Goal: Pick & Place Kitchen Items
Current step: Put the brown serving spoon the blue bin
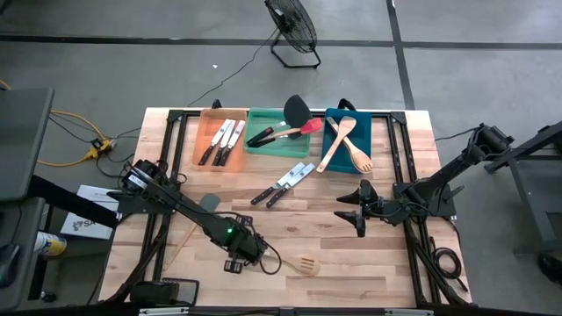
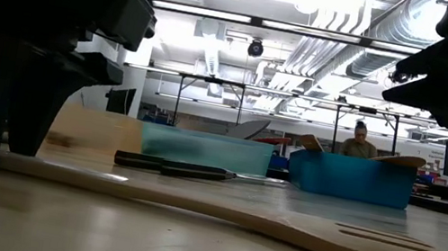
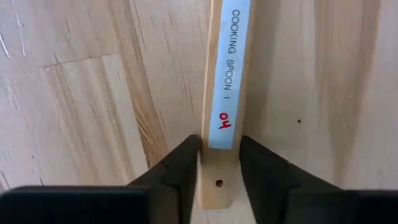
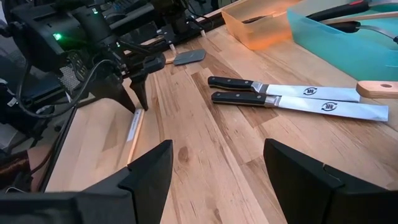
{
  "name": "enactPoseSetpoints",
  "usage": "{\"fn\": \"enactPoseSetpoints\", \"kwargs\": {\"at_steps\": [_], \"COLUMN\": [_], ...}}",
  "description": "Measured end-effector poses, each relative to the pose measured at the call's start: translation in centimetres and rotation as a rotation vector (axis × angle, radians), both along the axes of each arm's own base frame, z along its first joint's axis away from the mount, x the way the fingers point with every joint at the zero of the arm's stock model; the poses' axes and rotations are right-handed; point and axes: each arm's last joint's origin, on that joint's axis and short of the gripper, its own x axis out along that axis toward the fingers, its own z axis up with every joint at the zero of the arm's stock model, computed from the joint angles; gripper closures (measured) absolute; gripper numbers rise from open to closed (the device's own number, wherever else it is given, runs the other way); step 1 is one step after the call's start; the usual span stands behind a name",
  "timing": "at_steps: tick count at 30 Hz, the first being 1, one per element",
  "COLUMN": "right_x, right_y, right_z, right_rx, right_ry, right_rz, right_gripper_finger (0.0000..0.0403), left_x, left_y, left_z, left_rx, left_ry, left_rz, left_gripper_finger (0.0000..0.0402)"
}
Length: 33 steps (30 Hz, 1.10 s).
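While the left gripper [image 3: 219,171] narrows its fingers around the handle end of the slotted wooden turner [image 1: 306,263], the grasp step is in hand.
The turner lies flat near the table's [image 1: 386,281] front edge, fingers just beside or touching its handle; next comes a firm clamp and lift toward the blue tray [image 1: 332,140]. The right gripper [image 1: 362,209] waits partly open mid-table, and two knives [image 1: 281,184] lie on that route.

pale wooden spoon [image 3: 217,124], matt wood table [image 3: 74,93]
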Motion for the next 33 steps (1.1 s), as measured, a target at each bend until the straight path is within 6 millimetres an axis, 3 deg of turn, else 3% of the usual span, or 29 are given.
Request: {"fn": "enactPoseSetpoints", "kwargs": {"at_steps": [4,14,26,33], "right_x": [0.0,0.0,0.0,0.0], "right_y": [0.0,0.0,0.1,0.1], "right_z": [0.0,0.0,0.0,0.0], "right_rx": [0.000,0.000,0.006,0.025], "right_ry": [0.000,0.000,0.004,0.005], "right_rz": [0.000,0.000,0.016,0.026], "right_gripper_finger": [0.0160,0.0160,0.0160,0.0160], "left_x": [0.0,-0.1,-0.3,-1.4], "left_y": [0.0,0.0,0.2,1.0], "left_z": [0.0,0.2,2.3,3.9], "left_rx": [-0.004,-0.016,-0.014,0.054], "left_ry": [0.003,0.000,-0.081,-0.063], "left_rz": [-0.004,-0.012,-0.005,0.025], "left_gripper_finger": [0.0334,0.0335,0.0335,0.0335]}}
